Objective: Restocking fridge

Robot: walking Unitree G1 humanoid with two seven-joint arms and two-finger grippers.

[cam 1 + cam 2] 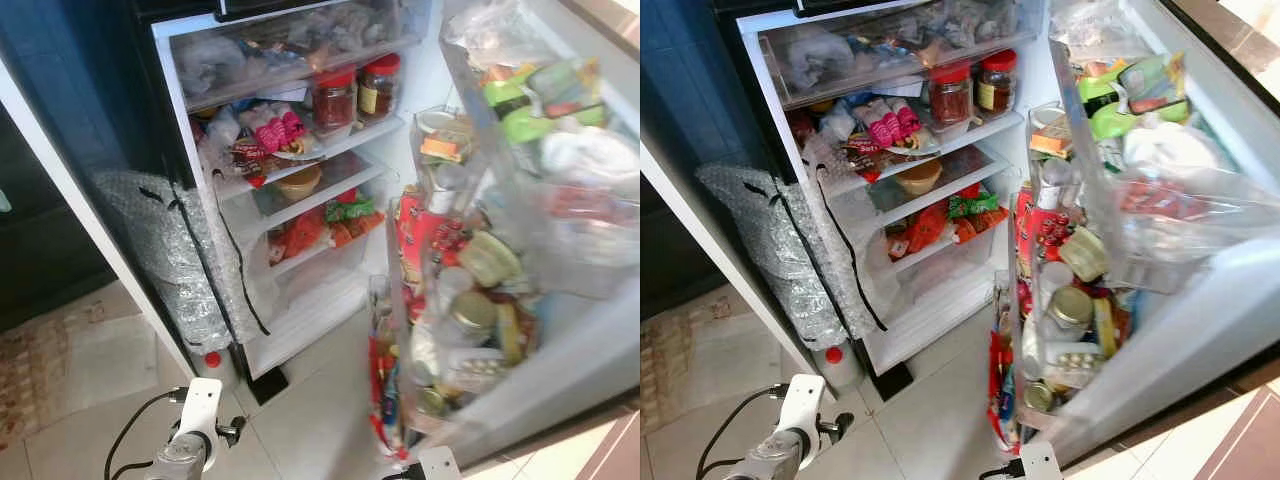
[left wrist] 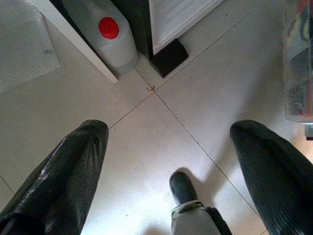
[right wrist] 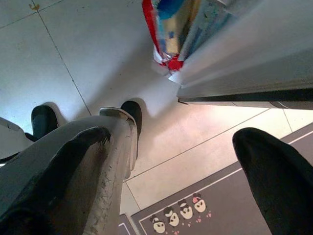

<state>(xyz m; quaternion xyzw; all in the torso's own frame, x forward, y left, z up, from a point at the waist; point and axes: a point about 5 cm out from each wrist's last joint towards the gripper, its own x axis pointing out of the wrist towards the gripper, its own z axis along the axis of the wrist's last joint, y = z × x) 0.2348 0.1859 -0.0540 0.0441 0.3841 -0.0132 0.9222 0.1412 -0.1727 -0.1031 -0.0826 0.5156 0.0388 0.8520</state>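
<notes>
The fridge (image 1: 190, 120) stands open in front of me, its shelves packed with food. Two red-lidded jars (image 1: 335, 100) sit on an upper shelf, with packets and a bowl (image 1: 298, 180) below them. The open door (image 1: 560, 350) on the right holds jars, tins and bottles in its racks. My left arm (image 1: 190, 440) hangs low by the fridge's foot. In the left wrist view my left gripper (image 2: 168, 129) is open over bare floor tiles. My right gripper (image 3: 173, 137) is also open and empty, hanging beside the door's outer edge.
A white jug with a red cap (image 2: 110, 34) stands on the floor by the fridge's left corner, under a roll of bubble wrap (image 1: 165, 250). A patterned mat (image 3: 205, 210) lies by my right foot. A red packet (image 3: 168, 29) hangs from the lowest door rack.
</notes>
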